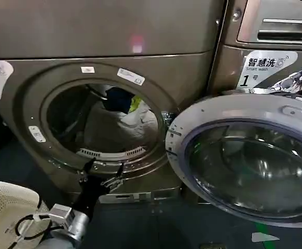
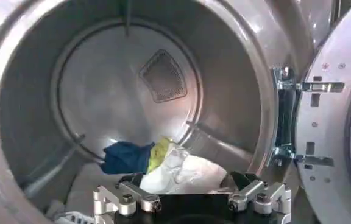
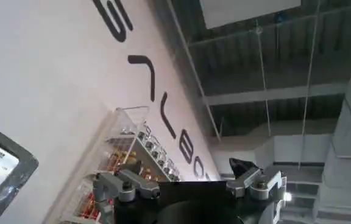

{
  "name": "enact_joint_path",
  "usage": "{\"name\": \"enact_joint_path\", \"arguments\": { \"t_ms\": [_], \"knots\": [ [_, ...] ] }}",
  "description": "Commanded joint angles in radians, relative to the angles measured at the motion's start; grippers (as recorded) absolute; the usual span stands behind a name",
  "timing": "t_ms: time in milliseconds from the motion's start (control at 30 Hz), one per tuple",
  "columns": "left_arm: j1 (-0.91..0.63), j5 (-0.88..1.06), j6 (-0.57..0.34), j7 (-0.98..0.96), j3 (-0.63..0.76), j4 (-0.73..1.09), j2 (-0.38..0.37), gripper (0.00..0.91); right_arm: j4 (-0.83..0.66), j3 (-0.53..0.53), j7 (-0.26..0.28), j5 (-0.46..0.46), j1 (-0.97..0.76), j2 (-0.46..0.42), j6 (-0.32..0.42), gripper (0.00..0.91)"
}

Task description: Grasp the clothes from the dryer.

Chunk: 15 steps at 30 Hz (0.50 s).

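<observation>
The dryer (image 1: 31, 46) stands with its round porthole open and its ribbed drum (image 2: 35, 91) showing. On the drum floor lie the clothes (image 1: 121, 124): a pale white heap (image 2: 184, 170), a dark navy piece (image 2: 125, 157) and a yellow-green piece (image 2: 159, 152) behind it. My left gripper (image 1: 104, 167) is at the porthole's lower rim, just in front of the heap. It is open (image 2: 186, 182), with a finger to either side of the white fabric and nothing held. My right gripper (image 3: 187, 165) is open and empty, pointing up and away from the machines.
The dryer's glass door (image 1: 244, 166) is swung wide open to the right, its hinge (image 2: 285, 115) beside the porthole. A second machine (image 1: 265, 31) with a white "1" label stands behind it. A cream perforated basket (image 1: 0, 207) sits at the lower left.
</observation>
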<state>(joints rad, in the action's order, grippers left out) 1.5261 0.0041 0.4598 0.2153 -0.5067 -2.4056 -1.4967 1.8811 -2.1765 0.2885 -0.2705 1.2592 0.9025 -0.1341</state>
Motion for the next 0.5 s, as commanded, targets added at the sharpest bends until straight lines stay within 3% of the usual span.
{"name": "enact_joint_path", "arguments": {
  "t_ms": [33, 500],
  "knots": [
    [-0.002, 0.003, 0.001, 0.002, -0.003, -0.004, 0.000, 0.907, -0.003, -0.003, -0.001, 0.001, -0.002, -0.004, 0.000, 0.907],
    [-0.007, 0.057, -0.010, 0.003, 0.003, -0.007, 0.001, 0.907, 0.001, -0.016, -0.019, 0.011, 0.007, -0.005, -0.012, 0.907]
  ]
}}
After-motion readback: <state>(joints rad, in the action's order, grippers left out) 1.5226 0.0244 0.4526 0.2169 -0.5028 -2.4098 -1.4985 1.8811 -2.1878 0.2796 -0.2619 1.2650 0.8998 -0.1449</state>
